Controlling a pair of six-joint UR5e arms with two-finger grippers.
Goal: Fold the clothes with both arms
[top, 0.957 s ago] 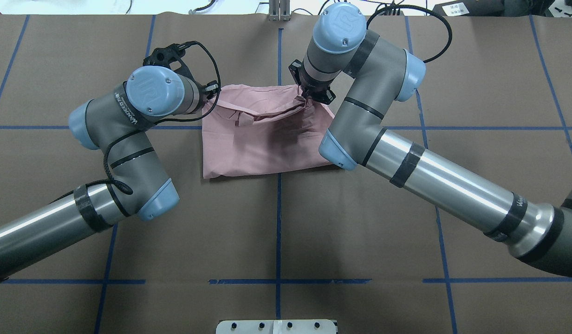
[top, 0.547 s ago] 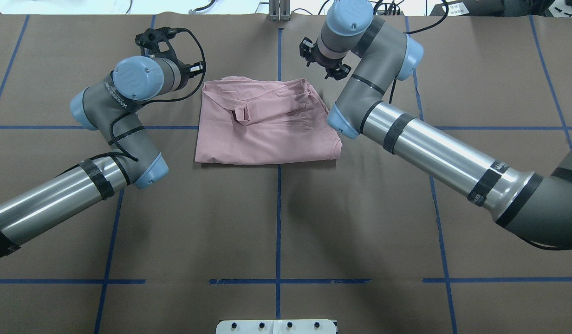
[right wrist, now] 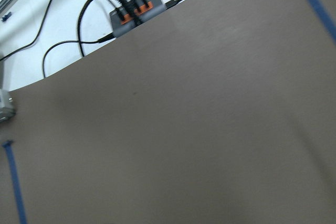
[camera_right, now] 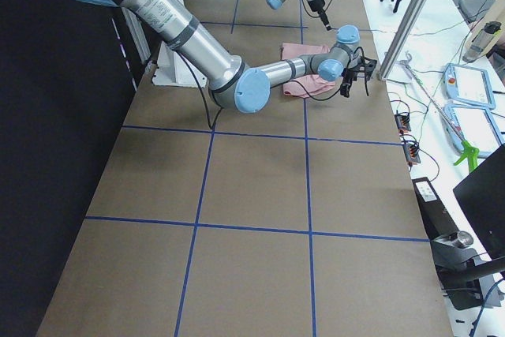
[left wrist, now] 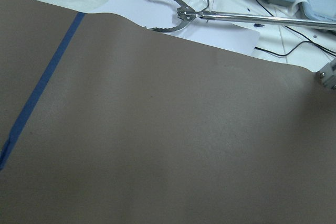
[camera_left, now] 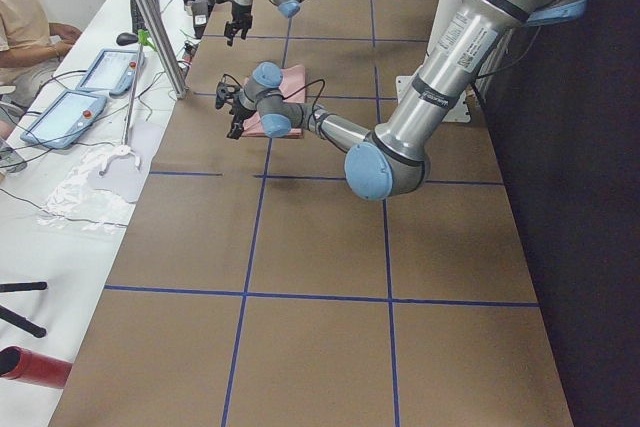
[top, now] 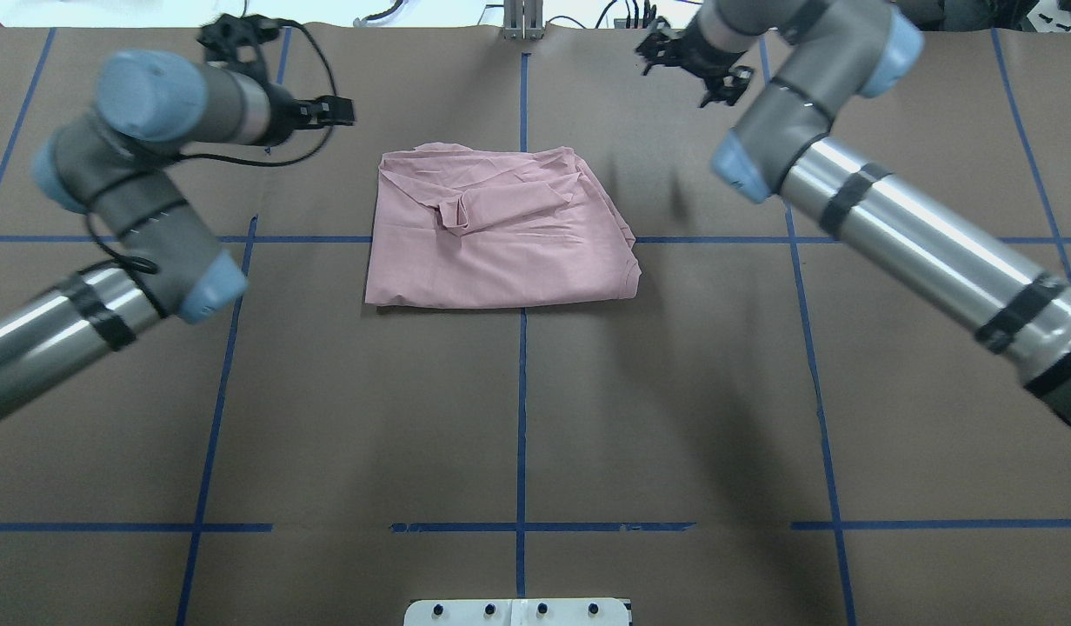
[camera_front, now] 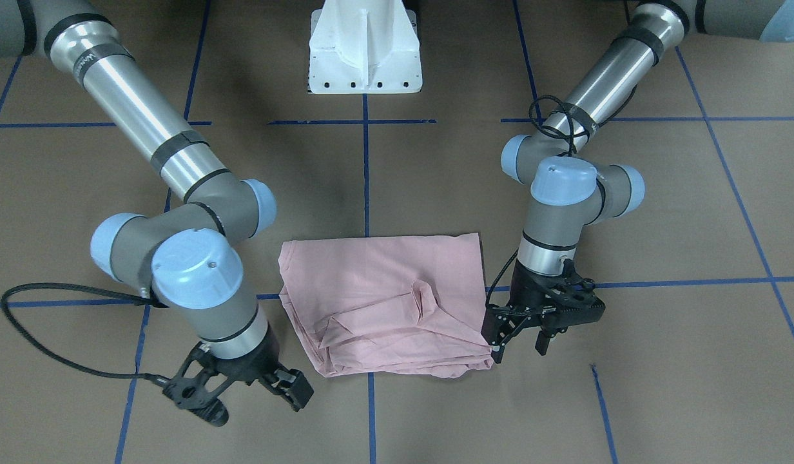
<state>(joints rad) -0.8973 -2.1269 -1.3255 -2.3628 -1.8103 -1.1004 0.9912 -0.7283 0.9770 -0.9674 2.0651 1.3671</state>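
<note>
The pale pink T-shirt (top: 501, 235) lies folded in a rough rectangle on the brown table, with loose creases along its far edge. Its print is hidden. It also shows in the front view (camera_front: 384, 303). My left gripper (top: 331, 111) is open and empty, off the shirt's far left corner; in the front view (camera_front: 519, 345) it stands just beside the shirt's edge. My right gripper (top: 694, 65) is open and empty, off the far right corner, and shows in the front view (camera_front: 252, 399) too. Both wrist views show bare table paper and things beyond its edge.
The white pedestal base (camera_front: 365, 58) stands at the robot's side. Blue tape lines (top: 522, 391) grid the table. Beyond the far edge lie a reach-grabber tool (left wrist: 173, 17) and a power strip (right wrist: 136, 6). An operator (camera_left: 25, 7) sits at the side bench.
Both grippers have let go of the shirt's far edge and moved up and outward, left one to the left, right one to the right. The shirt has dropped and settled flat.
</note>
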